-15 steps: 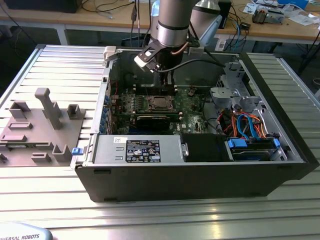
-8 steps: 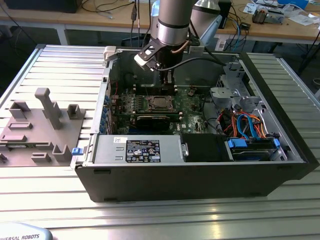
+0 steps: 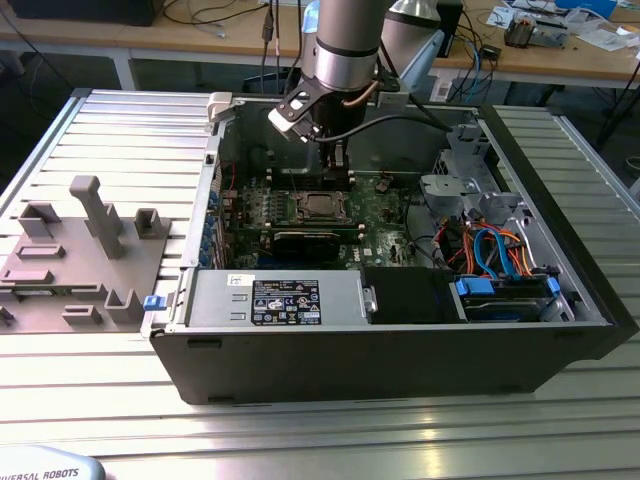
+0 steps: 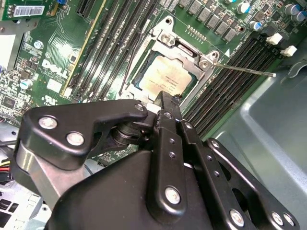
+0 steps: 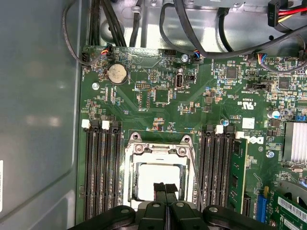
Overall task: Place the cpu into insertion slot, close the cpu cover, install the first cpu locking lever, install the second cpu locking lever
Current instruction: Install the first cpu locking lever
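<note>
1. reaching down into the open computer case (image 3: pixel 400 350) in the exterior view, with the gripper (image 3: pixel 338 178) low over the green motherboard (image 5: pixel 158 96).
2. fingertips (image 5: pixel 159 188) pressed flat together in both wrist views, closed on nothing.
3. poised right above the cpu (image 4: pixel 165 79), near one edge of its silver-grey top; cannot tell whether touching.
4. seated flat in the insertion slot (image 4: pixel 135 85), the chip square within the shiny rim, between two banks of long memory slots (image 5: pixel 100 172).
5. lying down over the chip, the cpu cover (image 5: pixel 156 149), its square window framing the metal top.
6. standing out from a corner of the socket in the second wrist view, one thin locking lever (image 4: pixel 244 71), slanting over the neighbouring memory slots, its tip clear of the cover.
7. farther along the board in the first wrist view, a coin cell battery (image 5: pixel 116 73), well apart from the socket.
</note>
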Robot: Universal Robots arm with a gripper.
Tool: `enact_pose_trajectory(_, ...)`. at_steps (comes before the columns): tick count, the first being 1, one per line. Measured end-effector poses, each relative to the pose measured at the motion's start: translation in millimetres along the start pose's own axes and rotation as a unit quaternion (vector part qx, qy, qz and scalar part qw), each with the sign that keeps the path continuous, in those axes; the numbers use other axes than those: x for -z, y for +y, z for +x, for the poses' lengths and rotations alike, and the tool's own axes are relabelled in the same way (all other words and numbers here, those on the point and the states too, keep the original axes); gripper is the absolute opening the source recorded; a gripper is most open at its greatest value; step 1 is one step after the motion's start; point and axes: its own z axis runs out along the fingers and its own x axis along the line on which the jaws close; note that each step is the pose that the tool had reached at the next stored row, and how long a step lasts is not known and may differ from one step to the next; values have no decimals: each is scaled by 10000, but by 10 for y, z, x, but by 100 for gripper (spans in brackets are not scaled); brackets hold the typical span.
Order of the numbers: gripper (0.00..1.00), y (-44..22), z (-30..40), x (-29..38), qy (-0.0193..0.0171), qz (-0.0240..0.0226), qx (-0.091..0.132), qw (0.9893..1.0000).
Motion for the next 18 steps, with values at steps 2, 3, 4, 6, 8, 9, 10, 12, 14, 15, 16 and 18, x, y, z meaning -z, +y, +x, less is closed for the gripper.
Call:
enact_pose_trajectory(2, 11, 0, 0, 0, 0, 0, 13, 10000)
enact_pose_trajectory(3, 11, 0, 0, 0, 0, 0, 23, 10000)
enact_pose_trajectory(4, 11, 0, 0, 0, -1, 0, 41, 10000)
enact_pose_trajectory(6, 11, 0, 0, 0, -2, 0, 75, 10000)
enact_pose_trajectory(8, 11, 0, 0, 0, -3, -1, 104, 9999)
enact_pose_trajectory(9, 11, 0, 0, 0, -3, -1, 115, 9999)
enact_pose_trajectory(10, 11, 0, 0, 0, -4, -1, 129, 9999)
enact_pose_trajectory(12, 11, 0, 0, 0, -6, -1, 160, 9999)
enact_pose_trajectory(14, 11, 0, 0, 0, -9, -1, 206, 9998)
enact_pose_trajectory(15, 11, 0, 0, 0, -10, -1, 219, 9998)
enact_pose_trajectory(16, 11, 0, 0, 0, -12, -1, 241, 9997)
enact_pose_trajectory(18, 11, 0, 0, 0, -13, -1, 283, 9996)
